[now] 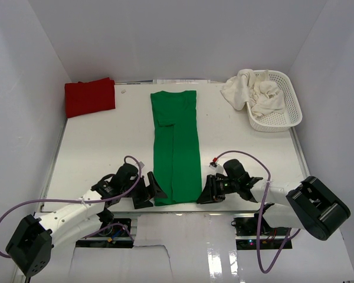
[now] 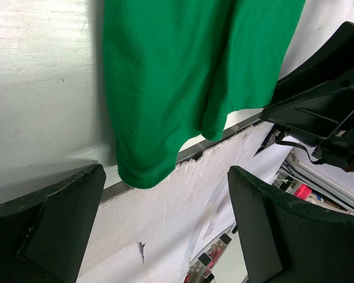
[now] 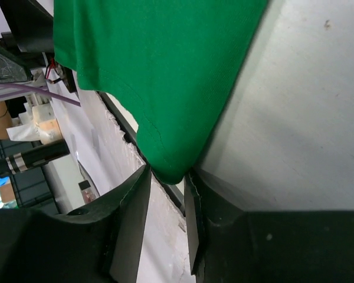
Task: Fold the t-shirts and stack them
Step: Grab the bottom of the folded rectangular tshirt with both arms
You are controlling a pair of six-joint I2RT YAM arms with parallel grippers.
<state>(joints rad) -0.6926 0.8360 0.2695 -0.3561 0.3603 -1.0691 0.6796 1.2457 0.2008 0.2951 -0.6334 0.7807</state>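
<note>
A bright green t-shirt [image 1: 176, 147] lies as a long narrow folded strip down the middle of the table, its near end at the front edge. My left gripper [image 1: 152, 194] stands wide open just left of the near-left corner [image 2: 143, 171]; nothing is between its fingers [image 2: 65, 218]. My right gripper [image 1: 204, 193] sits at the near-right corner [image 3: 168, 159], its jaws narrowed around the cloth's tip with a gap still showing between the fingers [image 3: 130, 218]. A folded red t-shirt [image 1: 89, 97] rests at the back left. Cream-white t-shirts [image 1: 253, 94] are bunched in the basket.
A white mesh basket [image 1: 295, 106] stands at the back right, cloth spilling over its left rim. The table's front edge [image 2: 183, 156] runs right under the shirt's near end. White walls close in the left, back and right sides.
</note>
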